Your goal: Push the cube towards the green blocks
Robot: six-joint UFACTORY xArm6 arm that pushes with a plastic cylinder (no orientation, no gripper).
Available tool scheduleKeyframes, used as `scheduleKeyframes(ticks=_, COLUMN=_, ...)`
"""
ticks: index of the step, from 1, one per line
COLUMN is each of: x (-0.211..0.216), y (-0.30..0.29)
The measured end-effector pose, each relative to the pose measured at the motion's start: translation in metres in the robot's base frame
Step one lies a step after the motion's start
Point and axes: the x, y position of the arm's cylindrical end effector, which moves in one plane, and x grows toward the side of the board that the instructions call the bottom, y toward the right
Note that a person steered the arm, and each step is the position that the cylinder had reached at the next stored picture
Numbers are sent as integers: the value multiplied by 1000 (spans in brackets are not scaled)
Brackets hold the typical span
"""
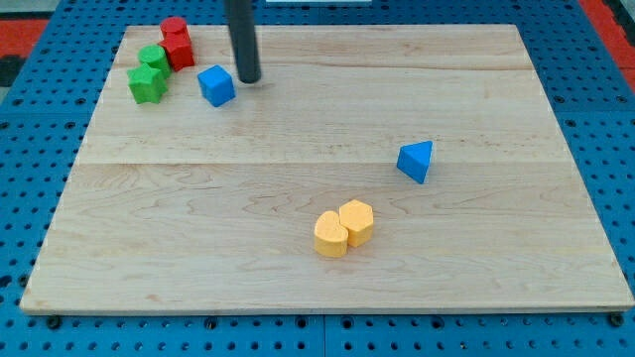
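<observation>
tip: my tip (249, 77) is sitting on the board near the view's top left, just right of the blue cube, slightly above it; a narrow gap or bare contact, can't tell which
claw: none showing, arm is ending in a plain dark rod, so spread or pinching can't be told
blue cube (216, 85): lying just left of the tip, between the tip and the green pair, apart from the greens
green blocks: two, green star-like block (147, 85) lying left of the cube, second green block (154, 57) sitting above it, touching it; exact shape unclear
red blocks: two red blocks (178, 43) stacking up along the view's top, touching the upper green on its right
blue wedge (417, 161): sitting alone at the view's right of centre, well apart from everything
yellow blocks: yellow pair (343, 229) lying side by side, touching, near the view's bottom centre
surface: wooden board (298, 288) resting on a blue pegboard (20, 149)
</observation>
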Motion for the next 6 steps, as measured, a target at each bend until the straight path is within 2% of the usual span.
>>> scheduleKeyframes(ticks=1, x=48, y=18)
scheduleKeyframes(ticks=2, x=27, y=-14)
scheduleKeyframes(ticks=3, x=7, y=-21)
scheduleKeyframes(ticks=4, x=45, y=6)
scheduleKeyframes(ticks=5, x=45, y=-36)
scheduleKeyframes(ticks=6, x=1, y=-66)
